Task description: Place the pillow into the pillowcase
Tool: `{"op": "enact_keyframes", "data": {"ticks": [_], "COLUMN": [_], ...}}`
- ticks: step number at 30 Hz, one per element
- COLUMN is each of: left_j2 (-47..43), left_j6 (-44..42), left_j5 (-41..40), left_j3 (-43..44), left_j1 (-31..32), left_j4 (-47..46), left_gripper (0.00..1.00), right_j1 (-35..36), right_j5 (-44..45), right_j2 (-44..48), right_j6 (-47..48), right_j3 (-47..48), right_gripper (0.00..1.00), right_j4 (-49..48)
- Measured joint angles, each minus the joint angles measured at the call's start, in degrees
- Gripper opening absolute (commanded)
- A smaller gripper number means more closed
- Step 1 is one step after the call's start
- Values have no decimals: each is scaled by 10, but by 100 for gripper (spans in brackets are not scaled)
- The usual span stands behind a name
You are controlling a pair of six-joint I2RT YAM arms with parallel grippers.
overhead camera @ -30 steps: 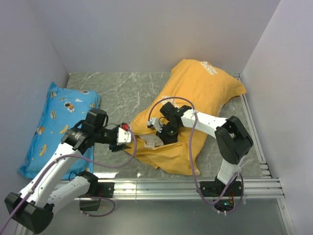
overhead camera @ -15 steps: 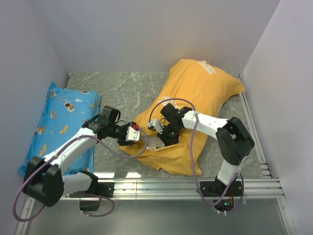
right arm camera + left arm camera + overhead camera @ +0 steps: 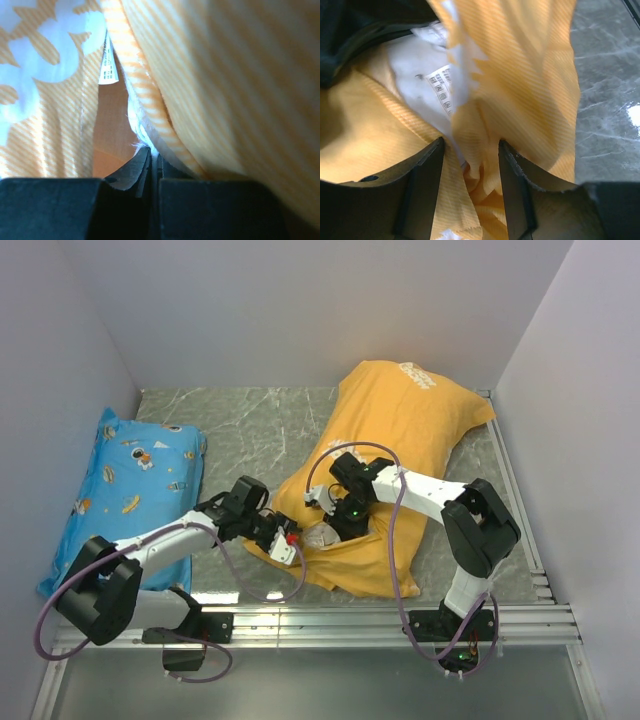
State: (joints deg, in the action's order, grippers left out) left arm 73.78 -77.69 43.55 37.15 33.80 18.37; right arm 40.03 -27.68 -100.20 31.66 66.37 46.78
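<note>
Found pillowcase (image 3: 405, 435) lying bulged on the right half of bench (image 3: 250, 430), closed end toward the far right corner and mouth toward the near centre, with pillow (image 3: 417, 75) inside and only a white patch bearing a printed tag showing at the mouth. Found left fingers (image 3: 288, 543) at the mouth's near-left edge, spread moderately apart with a fold of orange cloth standing between them. Found right fingers (image 3: 153, 162) pressed together on the pillowcase hem at the mouth's far side; noted blue pillow (image 3: 125, 485) well apart at the bench's left.
</note>
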Motion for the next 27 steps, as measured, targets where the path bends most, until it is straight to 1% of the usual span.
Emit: {"op": "enact_keyframes", "data": {"ticks": [6,12,15,18,20,24,26,27], "left_j2": [-18,-96,-113,-84,-42,24,48,58], "left_j6": [-9,-7,-18,-34,-40,-72,-92,-103], "left_j5": [-7,-10,-11,-12,-14,-14,-14,-16], "left_j3": [-32,-22,-16,-10,-5,7,21,27], "left_j1": [24,32,32,32,32,32,35,37], "left_j4": [-40,-8,6,19,16,23,35,41], "left_gripper": [55,57,59,60,60,57,48,42], "right_j1": [-1,-2,-2,-2,-2,-2,-2,-2], "right_j5": [-2,-5,-5,-5,-5,-5,-5,-5], "right_j2": [0,-3,-3,-3,-3,-3,-2,-2], "right_j6": [1,4,6,9,9,11,13,14], "right_j3": [0,0,1,1,1,0,-1,-1], "right_gripper": [0,0,0,0,0,0,0,0], "right_j4": [7,8,9,9,9,9,9,9]}}
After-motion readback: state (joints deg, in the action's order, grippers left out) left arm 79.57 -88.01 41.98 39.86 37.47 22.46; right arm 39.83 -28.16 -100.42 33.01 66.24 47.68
